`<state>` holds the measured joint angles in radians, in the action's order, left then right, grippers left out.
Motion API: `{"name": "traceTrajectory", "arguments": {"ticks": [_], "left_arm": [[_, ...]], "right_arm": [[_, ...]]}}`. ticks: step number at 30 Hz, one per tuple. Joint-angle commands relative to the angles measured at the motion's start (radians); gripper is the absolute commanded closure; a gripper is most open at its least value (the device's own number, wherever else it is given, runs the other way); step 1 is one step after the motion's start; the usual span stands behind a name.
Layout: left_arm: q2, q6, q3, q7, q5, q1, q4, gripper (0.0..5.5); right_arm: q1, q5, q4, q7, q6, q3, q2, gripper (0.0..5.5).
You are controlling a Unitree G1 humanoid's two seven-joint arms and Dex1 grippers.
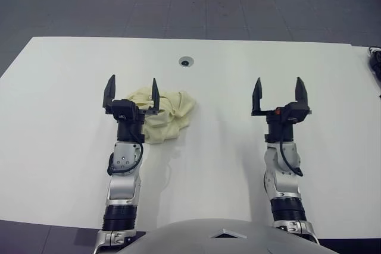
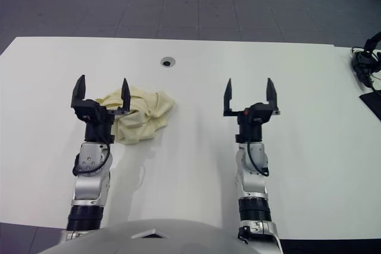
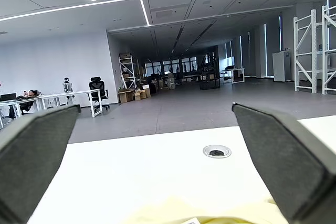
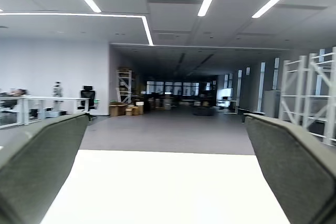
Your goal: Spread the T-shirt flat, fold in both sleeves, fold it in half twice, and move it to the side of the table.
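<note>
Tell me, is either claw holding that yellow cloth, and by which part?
Nothing is held. The left gripper and right gripper stand open; the crumpled T-shirt lies loose.

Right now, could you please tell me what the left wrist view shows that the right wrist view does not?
Left wrist view: the yellow T-shirt crumpled close under the left gripper, whose fingers are open, and a round cable grommet in the table. Right wrist view: the right gripper, fingers open, over the white table. Both: the table's far edge and the grey room floor beyond it.
</note>
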<state>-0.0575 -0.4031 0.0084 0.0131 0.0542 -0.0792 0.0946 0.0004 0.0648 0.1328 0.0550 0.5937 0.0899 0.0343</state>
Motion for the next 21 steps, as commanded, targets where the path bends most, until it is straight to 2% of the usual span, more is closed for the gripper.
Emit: {"name": "traceTrajectory", "arguments": {"ticks": [1,11,16,21], "left_arm": [[-0.006,-0.004,0.0,0.003,0.005,0.012,-0.007,0.13],[-0.005,-0.011,0.008,-0.007,0.009,0.011,-0.008,0.13],[0.005,-0.016,0.044,-0.06,0.023,0.027,-0.005,0.13],[0.009,-0.001,0.048,-0.069,0.021,0.039,0.002,0.13]], "right_arm": [[-0.007,-0.002,0.003,-0.007,0.001,0.002,-0.006,0.1],[0.004,0.003,0.001,0.038,-0.005,-0.037,0.003,0.1],[0.035,-0.075,0.006,0.129,0.066,-0.136,0.042,0.1],[0.059,-0.247,-0.02,0.249,0.018,-0.305,0.123,0.1]]}}
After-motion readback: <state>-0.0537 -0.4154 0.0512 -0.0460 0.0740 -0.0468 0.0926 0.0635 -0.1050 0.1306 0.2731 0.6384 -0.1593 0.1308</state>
